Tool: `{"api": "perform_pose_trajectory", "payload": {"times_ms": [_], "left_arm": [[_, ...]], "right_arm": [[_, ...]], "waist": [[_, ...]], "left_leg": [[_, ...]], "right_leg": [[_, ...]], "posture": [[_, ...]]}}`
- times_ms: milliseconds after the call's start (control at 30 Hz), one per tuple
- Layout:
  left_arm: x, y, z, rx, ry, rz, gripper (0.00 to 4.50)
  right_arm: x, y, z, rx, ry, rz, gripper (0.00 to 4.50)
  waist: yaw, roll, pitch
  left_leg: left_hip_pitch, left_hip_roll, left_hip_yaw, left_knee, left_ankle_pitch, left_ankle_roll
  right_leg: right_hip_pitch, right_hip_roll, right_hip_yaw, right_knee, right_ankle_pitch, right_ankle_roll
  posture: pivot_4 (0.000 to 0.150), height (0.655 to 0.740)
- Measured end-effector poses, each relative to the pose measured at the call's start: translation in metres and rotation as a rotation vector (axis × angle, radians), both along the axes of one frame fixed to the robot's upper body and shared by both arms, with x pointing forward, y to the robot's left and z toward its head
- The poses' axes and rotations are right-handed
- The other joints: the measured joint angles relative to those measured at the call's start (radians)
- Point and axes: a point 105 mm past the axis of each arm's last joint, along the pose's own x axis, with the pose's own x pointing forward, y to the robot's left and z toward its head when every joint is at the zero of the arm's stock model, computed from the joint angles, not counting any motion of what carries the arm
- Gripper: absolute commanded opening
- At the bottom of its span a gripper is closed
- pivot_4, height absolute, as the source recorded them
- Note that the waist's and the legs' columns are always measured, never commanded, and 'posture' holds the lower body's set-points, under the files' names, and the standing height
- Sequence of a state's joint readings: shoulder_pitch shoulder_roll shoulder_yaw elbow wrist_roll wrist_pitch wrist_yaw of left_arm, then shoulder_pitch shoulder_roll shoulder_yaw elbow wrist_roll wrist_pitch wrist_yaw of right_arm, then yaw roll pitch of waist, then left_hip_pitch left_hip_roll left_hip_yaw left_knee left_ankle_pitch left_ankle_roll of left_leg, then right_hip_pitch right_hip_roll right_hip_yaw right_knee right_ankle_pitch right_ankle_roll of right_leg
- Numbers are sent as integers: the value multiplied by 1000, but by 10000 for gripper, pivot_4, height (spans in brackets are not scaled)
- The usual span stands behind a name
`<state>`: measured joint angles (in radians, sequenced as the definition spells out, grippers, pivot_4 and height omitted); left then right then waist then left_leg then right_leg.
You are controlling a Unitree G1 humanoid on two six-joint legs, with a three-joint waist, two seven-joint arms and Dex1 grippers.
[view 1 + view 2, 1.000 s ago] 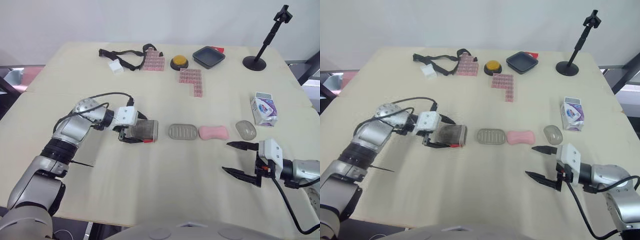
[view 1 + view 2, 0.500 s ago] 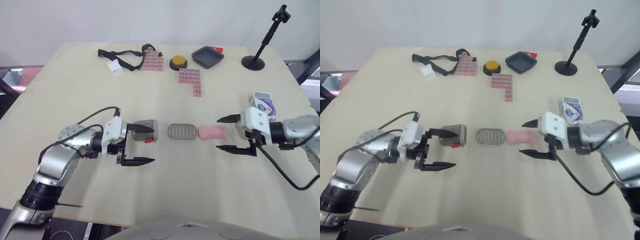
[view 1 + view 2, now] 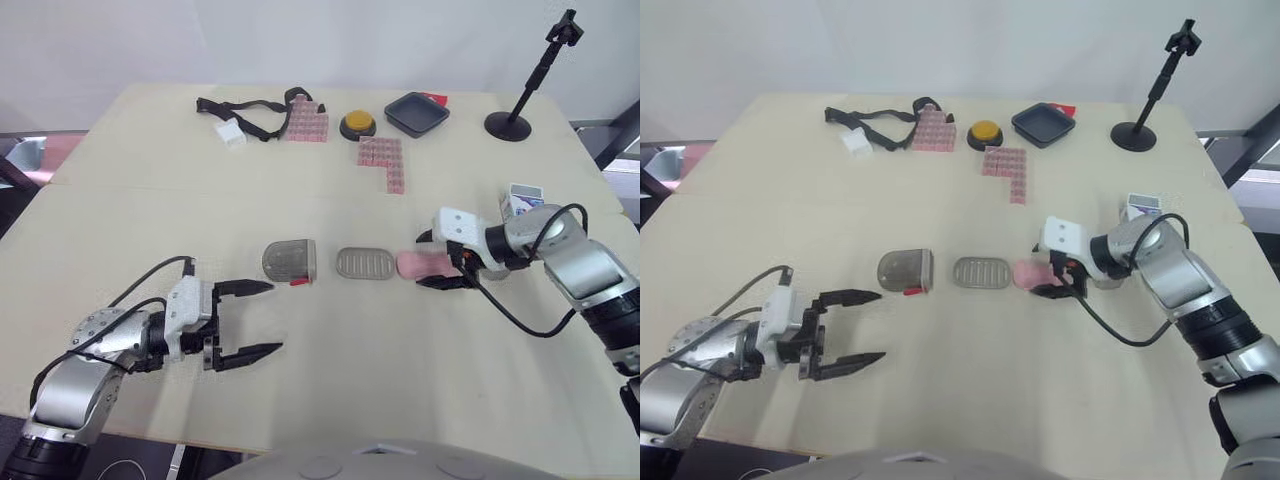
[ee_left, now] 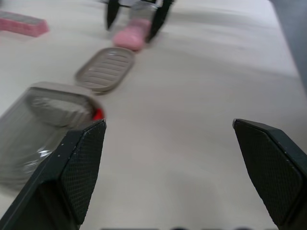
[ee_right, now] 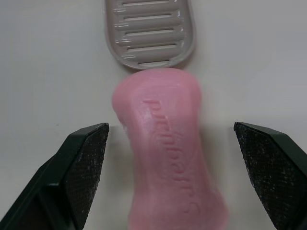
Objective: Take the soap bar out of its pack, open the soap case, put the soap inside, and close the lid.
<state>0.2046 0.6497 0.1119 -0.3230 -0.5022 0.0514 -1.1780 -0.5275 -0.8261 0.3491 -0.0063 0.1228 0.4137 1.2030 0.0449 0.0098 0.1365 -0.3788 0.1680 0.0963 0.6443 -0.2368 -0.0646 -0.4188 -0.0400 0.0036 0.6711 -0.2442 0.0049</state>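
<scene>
Fingers on the right arm, the right fingers (image 5: 84, 163), stand wide open, one on each side of the pink soap bar (image 3: 411, 264). In the right wrist view a strip of bare bench shows between each finger and the soap, so they do not touch it. The pink soap bar lies flat on the pale wooden bench (image 3: 330, 390), a little right of the centre of the head view, with raised letters on its top face. Its one end touches, or almost touches, the grey ribbed oval tray (image 3: 365, 263), which lies flat in the centre of the frame.

Next in the same row, left of centre, is the smoky translucent case shell (image 3: 290, 261). It lies near the tray but apart from it, and a small red part (image 3: 297, 282) shows at its lower edge. The white and purple soap pack (image 3: 520, 203) stands at the right edge of the frame, partly behind the right arm.

The left fingers (image 3: 245, 288) are in the lower left of the frame, also wide open and holding nothing. They point toward the centre and stay well apart from the shell.

Along the upper part of the frame are a black strap with a white buckle (image 3: 245, 108), two groups of pink blocks (image 3: 383, 162), a yellow round button (image 3: 358, 124), a dark square tray (image 3: 417, 113) and a black stand with a round foot (image 3: 508, 125).
</scene>
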Motion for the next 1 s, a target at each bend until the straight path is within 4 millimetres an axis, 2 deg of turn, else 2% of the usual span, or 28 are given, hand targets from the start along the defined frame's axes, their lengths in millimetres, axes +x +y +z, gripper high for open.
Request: {"api": "perform_pose_trajectory", "payload": {"times_ms": [200,300,500,633,733,833,900,1000], "left_arm": [[-3,2,-4,-17,23,36,44946],[-3,2,-4,-19,25,42,45000],[-6,0,-4,-9,-10,13,45000],[-4,-2,-3,-14,-20,10,45000],[-4,-2,-3,-15,-21,9,45000],[-4,-2,-3,-16,-21,8,45000],[-5,-3,-3,-21,-22,6,45000],[-5,-4,-5,-31,-17,11,45000]], "right_arm": [[2,-3,1,-28,7,-22,45000],[1,-4,0,-35,18,-30,36970],[-6,-1,-3,-41,32,-25,17160],[-7,1,-1,-39,25,-24,16739],[-6,9,9,-19,5,-16,16738],[-3,25,36,19,-62,13,16738],[-3,44,51,64,-100,23,16738],[-11,64,46,83,-67,46,16738]], "waist": [[0,0,0],[1,0,0],[2,0,0],[3,0,0],[0,0,0],[-3,0,0],[-5,-1,0],[1,-1,-1]], "left_leg": [[0,1,0,0,0,0],[0,1,0,0,0,0],[1,1,0,0,0,0],[2,1,1,0,0,0],[1,1,1,0,0,0],[2,2,1,0,0,0],[2,3,1,0,0,0],[2,3,1,0,0,0]], "right_leg": [[0,0,0,0,0,0],[0,0,0,0,0,0],[0,1,0,0,0,0],[0,1,1,1,0,0],[0,1,1,1,0,0],[-1,2,1,2,0,0],[0,3,1,2,0,0],[0,3,1,2,0,0]], "posture": [[1500,7287],[1500,7287],[1500,7287],[1500,7287],[1500,7287],[1500,7287],[1500,7287],[1500,7287]]}}
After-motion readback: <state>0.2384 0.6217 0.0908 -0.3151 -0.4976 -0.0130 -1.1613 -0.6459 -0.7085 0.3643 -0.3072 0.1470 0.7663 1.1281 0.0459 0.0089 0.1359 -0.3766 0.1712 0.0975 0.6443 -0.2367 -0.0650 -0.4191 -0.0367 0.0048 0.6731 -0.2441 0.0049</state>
